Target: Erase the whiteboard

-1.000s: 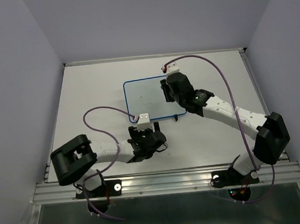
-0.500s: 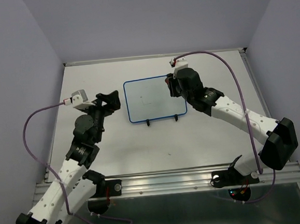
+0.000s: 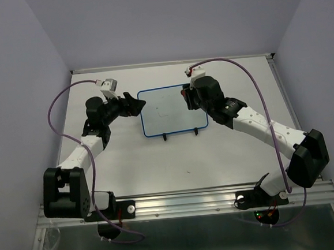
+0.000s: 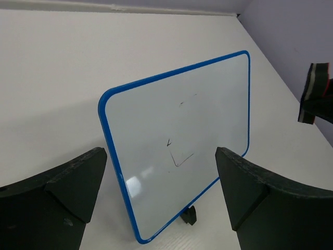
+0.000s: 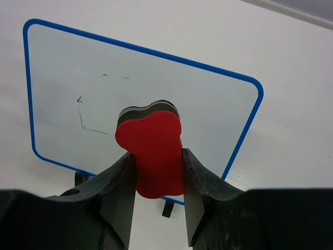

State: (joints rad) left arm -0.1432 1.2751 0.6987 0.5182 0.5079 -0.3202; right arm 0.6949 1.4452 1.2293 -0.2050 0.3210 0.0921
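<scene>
Two feet (image 3: pixel 164 137) prop the whiteboard (image 3: pixel 169 113) leaning back, long axis left-right; left gripper (image 3: pixel 136 103) gapes, right gripper (image 3: pixel 186 97) pinches the eraser (image 5: pixel 151 140).

— Any words or numbers to read here?
— None. The whiteboard (image 4: pixel 177 130) carries only thin black marker strokes (image 4: pixel 179 158). In the left wrist view an open angle, like a tick, sits just below the middle, a tiny mark is above it, and two faint dashes lie higher up.
— Letters, perhaps?
— They read as neither letters nor digits. From above they are too small to make out. The red eraser (image 5: pixel 153 151) shows a plain face.
</scene>
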